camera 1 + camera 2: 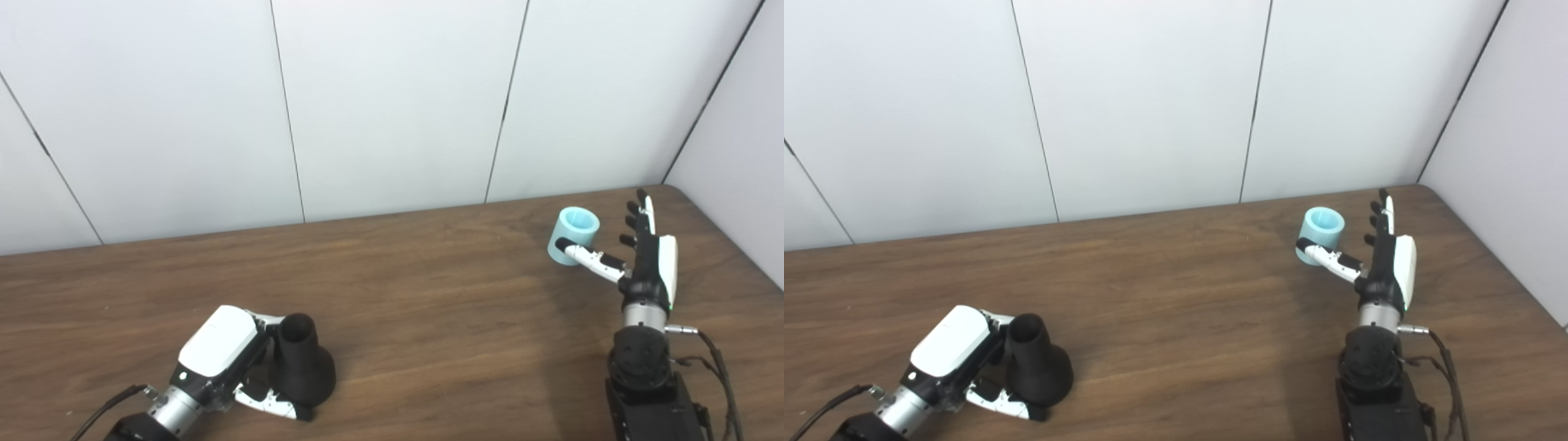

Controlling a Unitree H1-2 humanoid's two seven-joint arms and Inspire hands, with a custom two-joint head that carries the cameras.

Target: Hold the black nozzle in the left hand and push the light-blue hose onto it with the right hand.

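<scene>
The black nozzle [301,364] stands upright on the wooden table [429,294] at the front left, wide base down, open neck up. My left hand [226,361] is wrapped around it, fingers behind the neck and thumb at the base. The light-blue hose piece [574,235], a short open cylinder, stands on the table at the back right. My right hand [643,257] is open just right of it, fingers straight and pointing away, thumb stretched across the front of the hose. I cannot tell if the thumb touches it.
White wall panels stand right behind the table's far edge. The table's right edge runs close beside the right hand [1387,260]. A cable [716,361] hangs off the right wrist.
</scene>
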